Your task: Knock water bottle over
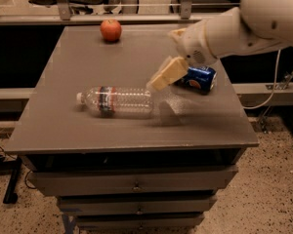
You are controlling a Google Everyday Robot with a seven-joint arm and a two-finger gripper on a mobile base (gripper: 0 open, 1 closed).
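Observation:
The water bottle point(116, 101) is a clear ribbed bottle with a white cap and a narrow label band. It lies on its side on the grey table point(63, 126), cap pointing left. My gripper point(162, 78) hangs in the air to the right of the bottle's base, above the table, apart from the bottle. It holds nothing. It partly covers the blue Pepsi can behind it.
A blue Pepsi can point(200, 78) lies on its side at the right of the table. A red apple point(110, 29) sits at the back. Drawers point(132, 184) are under the tabletop. The tabletop drops off to the floor at the front and sides.

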